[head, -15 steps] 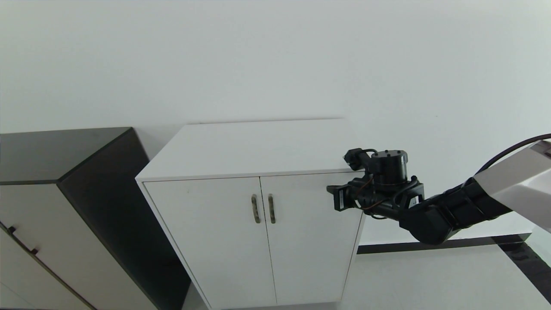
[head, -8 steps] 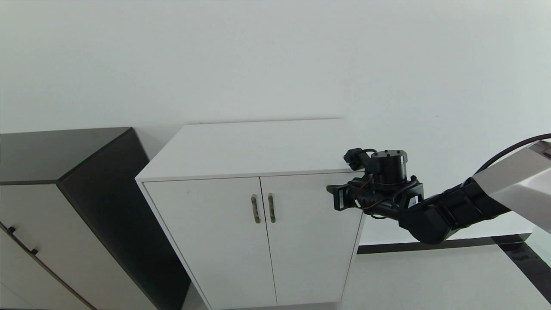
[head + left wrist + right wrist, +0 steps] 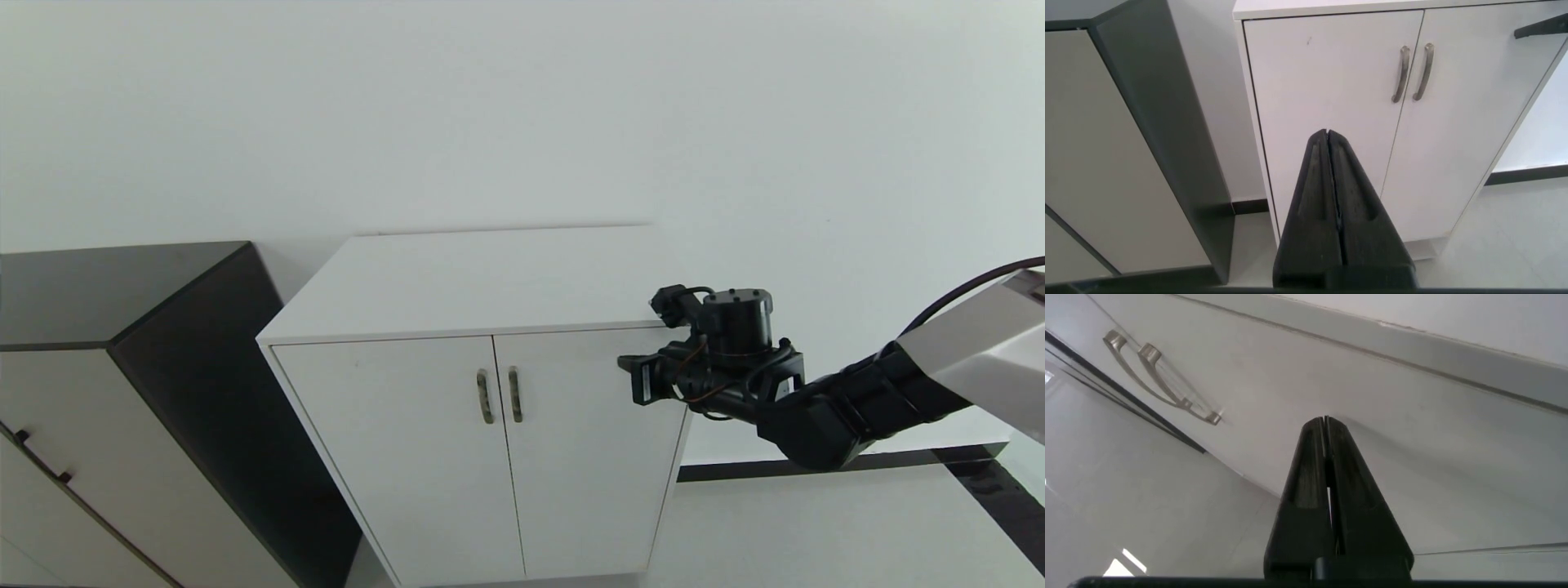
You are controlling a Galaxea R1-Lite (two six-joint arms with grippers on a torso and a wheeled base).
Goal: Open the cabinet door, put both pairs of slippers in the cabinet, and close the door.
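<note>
Doors point(image 3: 408, 457) shut, handles point(image 3: 485, 396) paired at seam; dark cabinet point(image 3: 212, 367) close on left; floor point(image 3: 816, 523) open on right.

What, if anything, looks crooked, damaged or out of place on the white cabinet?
Nothing much stands out. The left door and right door sit shut and level, and the two handles stand upright side by side. The only blemish is a small dark mark high on the left door.

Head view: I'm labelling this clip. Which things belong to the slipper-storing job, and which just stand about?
Job: white cabinet, doors shut; left handle; right handle; right gripper, by the cabinet's upper right corner.
Standing about: dark cabinet on the left; wall.
</note>
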